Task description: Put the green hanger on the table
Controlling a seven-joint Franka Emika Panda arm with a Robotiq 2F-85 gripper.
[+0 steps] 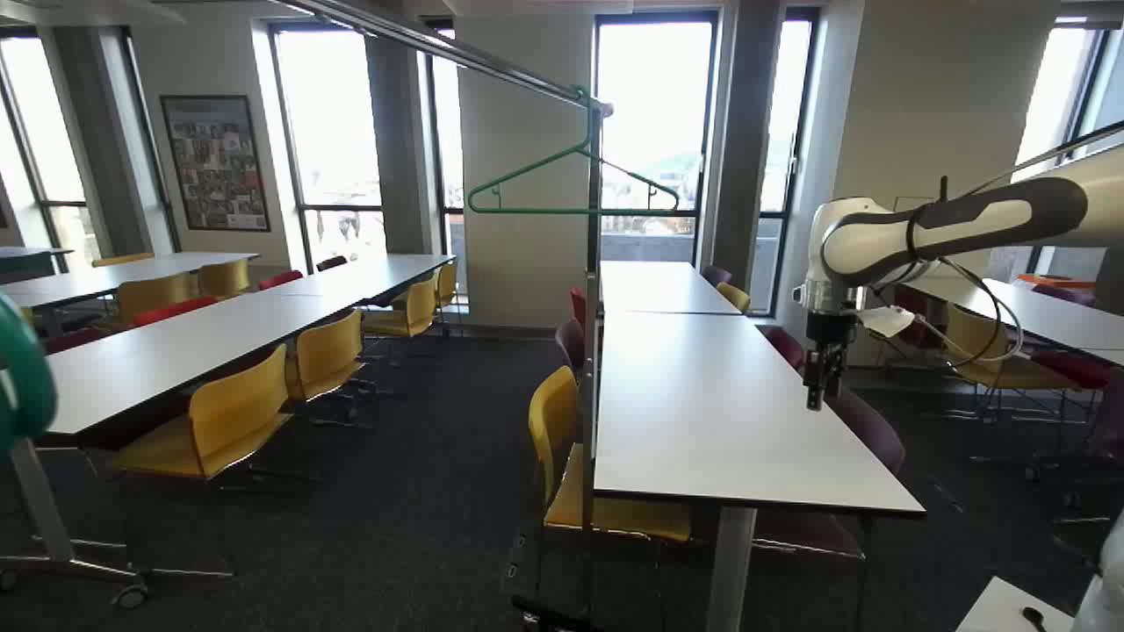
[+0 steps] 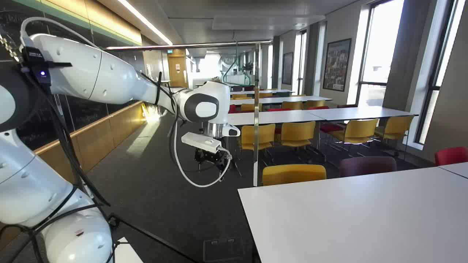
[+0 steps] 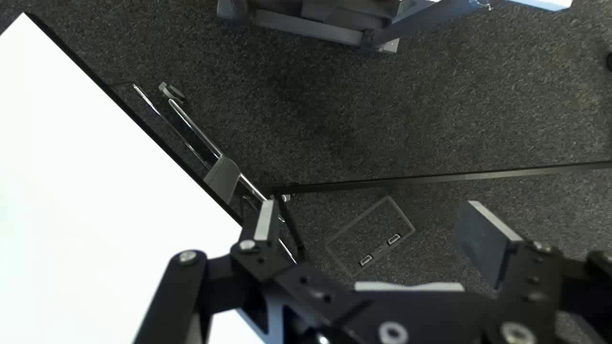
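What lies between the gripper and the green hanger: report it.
Bare air: in an exterior view, nothing stands between the gripper and the green hanger.

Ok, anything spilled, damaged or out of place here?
Nothing stands out: the green hanger hangs level from the metal rail. A green object, cut off at an exterior view's left edge, I can't identify.

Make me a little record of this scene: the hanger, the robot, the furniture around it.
Hanging: thin green triangular clothes hanger, hooked over a silver metal rail
Machine: white jointed arm with grey panels
Grip: black two-fingered gripper, open, holding nothing
Surface: long rectangular white-topped table
Seating: yellow chair and purple chair beside that table
Job: hanger not on the table yet
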